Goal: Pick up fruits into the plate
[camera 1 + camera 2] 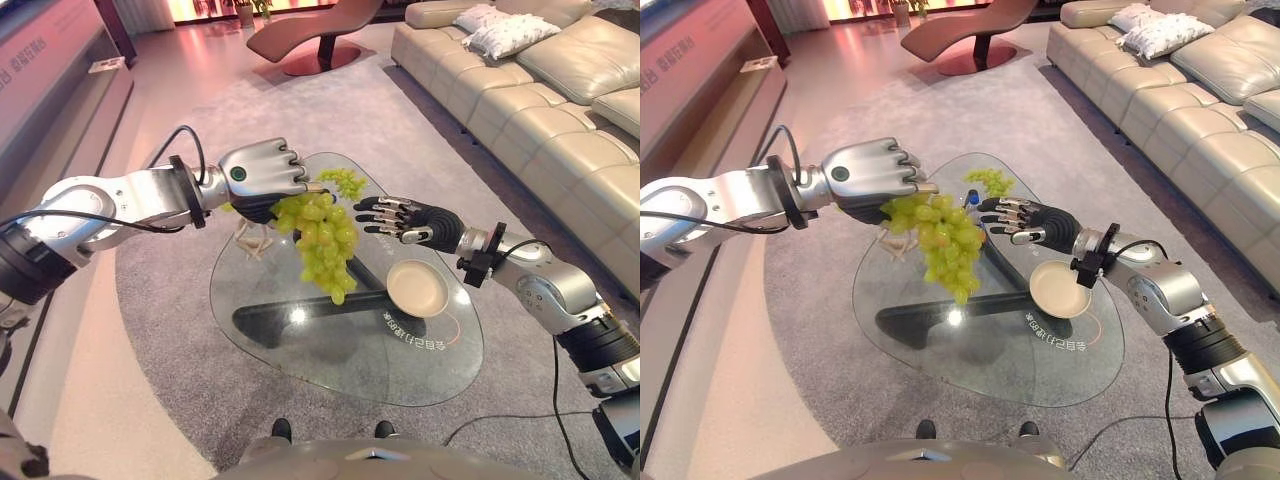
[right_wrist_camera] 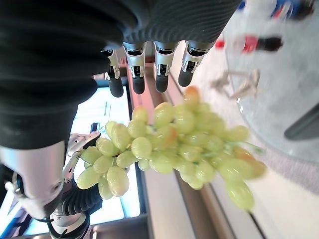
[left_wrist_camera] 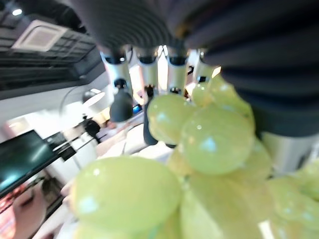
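Left robot hand [image 1: 262, 172] clutching grapes [image 1: 322, 240], right robot hand [image 1: 402, 220] spread, above plate [image 1: 417, 288]

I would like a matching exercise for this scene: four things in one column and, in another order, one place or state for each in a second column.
1. grape bunch
2. plate
3. right hand
4. small grape cluster

a. lying on the far part of the glass table
b. open, fingers straight, beside the bunch
c. hanging from the left hand
d. empty on the table

Pairs: 1-c, 2-d, 3-b, 4-a
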